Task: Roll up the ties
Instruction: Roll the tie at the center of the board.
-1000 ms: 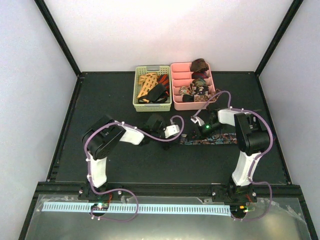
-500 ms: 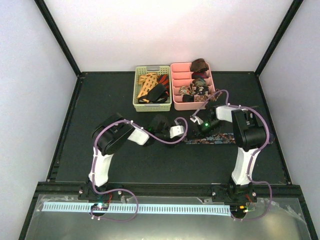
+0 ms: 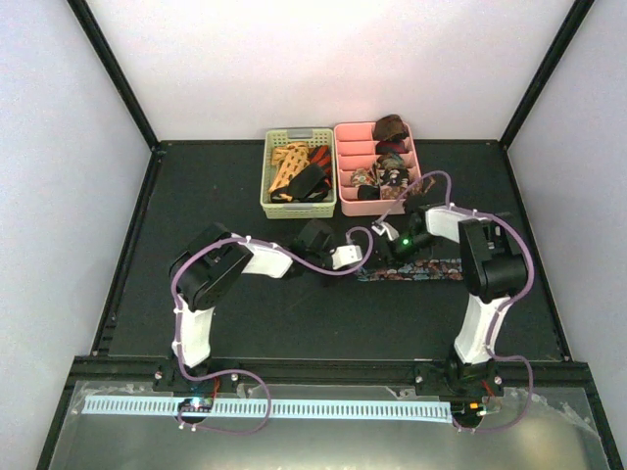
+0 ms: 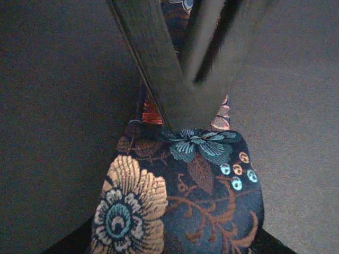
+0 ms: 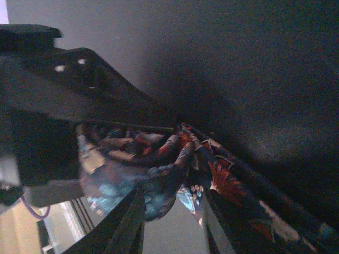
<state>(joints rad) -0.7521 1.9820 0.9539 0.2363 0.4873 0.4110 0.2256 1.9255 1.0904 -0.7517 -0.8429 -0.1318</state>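
Observation:
A dark navy floral tie (image 3: 423, 271) lies as a strip on the black mat, right of centre. Its left end is bunched between my two grippers. My left gripper (image 3: 355, 258) is at that end; in its wrist view the tie (image 4: 180, 196) wraps over the jaws and hides them. My right gripper (image 3: 385, 247) stands just right of it, and its dark fingers (image 4: 159, 63) stand apart at the tie. In the right wrist view my gripper (image 5: 172, 225) is open at the tie (image 5: 159, 159), with the left gripper's body (image 5: 47, 106) close on the left.
A pale green slatted basket (image 3: 299, 211) at the back holds orange lattice (image 3: 289, 162), red and black ties. A pink divided tray (image 3: 340, 166) beside it holds several coiled ties. Both stand just behind the grippers.
My left gripper has moved right, up against the right gripper. The right gripper has shifted slightly left. The strip of floral tie on the mat looks about as long as before.

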